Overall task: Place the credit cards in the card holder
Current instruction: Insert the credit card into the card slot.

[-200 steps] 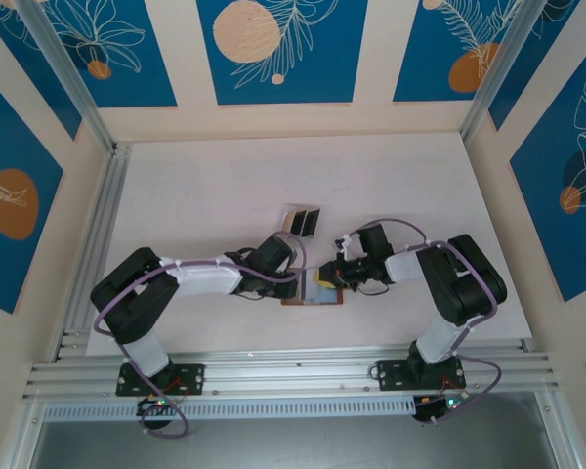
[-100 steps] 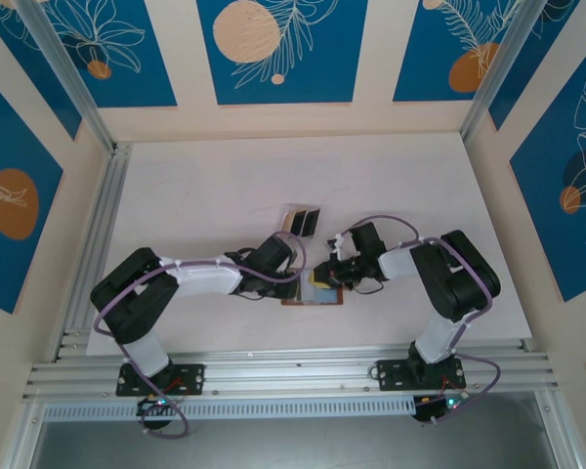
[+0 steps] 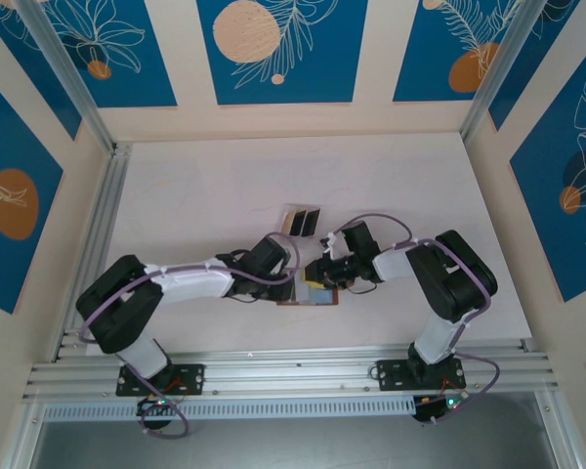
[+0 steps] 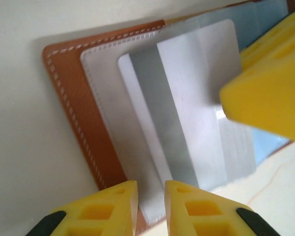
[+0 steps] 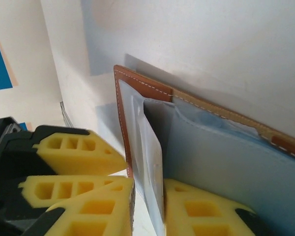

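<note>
Top external view: a white table (image 3: 205, 186) fills the middle of the frame. The left arm (image 3: 176, 283) reaches in from the lower left and the right arm (image 3: 449, 278) from the lower right, and their tips meet just below centre. The wallet (image 3: 317, 296) lies open and flat there, its brown rim around a blue-grey lining. Just above it, near the centre, stands a clear box (image 3: 289, 217) with dark cards (image 3: 308, 222) in it. In the left wrist view a silver-grey card (image 4: 196, 113) lies on the lining, partly tucked into a pocket. One yellow finger (image 4: 270, 93) of the other arm rests on its right edge. At the bottom edge the left gripper (image 4: 151, 189) has its fingers close together, with the wallet's near edge pinched in the narrow gap. In the right wrist view the right gripper (image 5: 150, 189) sits at the bottom of the frame. Its fingers are a little apart, and the pale card passes edge-on through the gap, which is wider than the card.
</note>
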Motion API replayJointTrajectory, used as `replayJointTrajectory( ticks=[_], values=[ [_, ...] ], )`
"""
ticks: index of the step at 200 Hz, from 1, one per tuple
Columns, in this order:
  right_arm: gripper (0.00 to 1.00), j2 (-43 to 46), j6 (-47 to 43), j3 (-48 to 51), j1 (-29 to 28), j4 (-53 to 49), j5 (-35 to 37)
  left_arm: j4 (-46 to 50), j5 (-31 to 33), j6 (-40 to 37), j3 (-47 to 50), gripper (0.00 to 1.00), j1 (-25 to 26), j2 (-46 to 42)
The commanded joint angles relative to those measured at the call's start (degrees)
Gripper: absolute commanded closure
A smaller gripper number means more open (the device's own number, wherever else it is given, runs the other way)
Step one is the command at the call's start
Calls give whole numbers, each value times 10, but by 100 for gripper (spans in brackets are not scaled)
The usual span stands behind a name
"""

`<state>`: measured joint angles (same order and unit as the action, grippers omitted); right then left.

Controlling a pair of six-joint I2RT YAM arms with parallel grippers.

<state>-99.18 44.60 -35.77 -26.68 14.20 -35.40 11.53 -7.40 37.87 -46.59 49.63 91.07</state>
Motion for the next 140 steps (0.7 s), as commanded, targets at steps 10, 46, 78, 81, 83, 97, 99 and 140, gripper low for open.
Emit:
replayJointTrajectory(
  ticks=[10, 46, 78, 81, 83, 97, 99, 140],
  values=[
    [68, 10, -29, -32, -9, -113, 10, 28, -13, 18, 19, 76, -20, -82],
    [60, 22, -87, -99, -24, -259, 48, 37, -19, 6, 18, 77, -37, -80],
    [59, 48, -123, -141, -45, -358, 109, 26, -26, -10, 3, 81, -40, -45],
    [58, 50, -125, -144, -47, -362, 112, 25, -26, -12, 1, 81, -40, -41],
    [57, 51, -126, -146, -48, -365, 112, 24, -27, -12, 0, 81, -39, -38],
    [57, 50, -131, -159, -51, -382, 115, 19, -30, -17, -4, 84, -41, -16],
    [57, 50, -131, -160, -51, -385, 116, 18, -30, -17, -3, 84, -41, -14],
    [56, 60, -148, -189, -53, -445, 168, -4, -28, -16, 14, 89, -41, 15]
  ],
)
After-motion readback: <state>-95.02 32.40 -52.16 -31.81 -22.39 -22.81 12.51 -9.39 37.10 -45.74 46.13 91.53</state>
